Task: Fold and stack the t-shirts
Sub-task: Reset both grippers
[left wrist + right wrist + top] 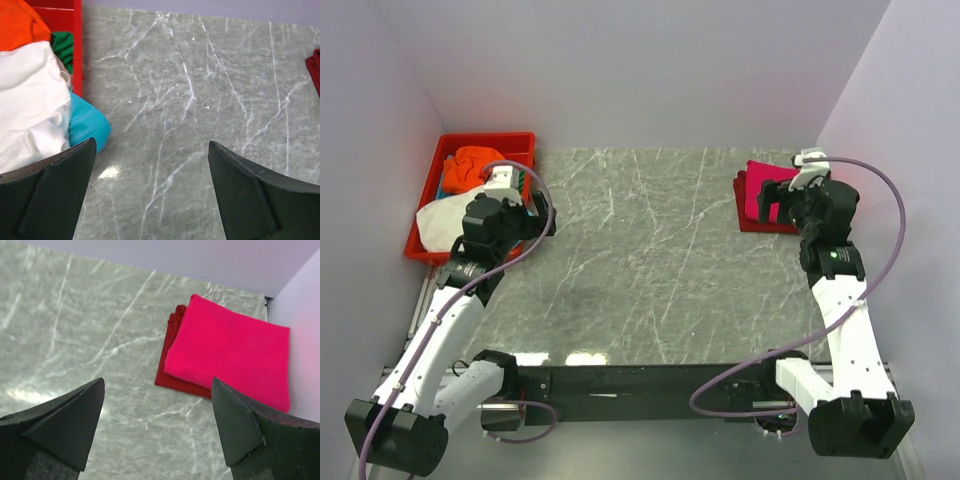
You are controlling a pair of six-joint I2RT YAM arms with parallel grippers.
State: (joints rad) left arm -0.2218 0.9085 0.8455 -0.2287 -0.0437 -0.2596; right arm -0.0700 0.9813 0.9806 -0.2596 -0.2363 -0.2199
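Reaching forward over table (pixel 650 250), left claw (pixel 152 145) wide-open, empty, beside tray (pixel 480 140), right claw (pixel 157 382) wide-open, empty, by folded pink-red t-shirt (pixel 230 350)

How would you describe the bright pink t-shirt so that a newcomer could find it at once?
Look to the far right corner of the marble table, by the side wall. There the bright pink t-shirt lies folded on a darker red t-shirt whose edge peeks out beneath. It is the brighter, upper one of the pair.
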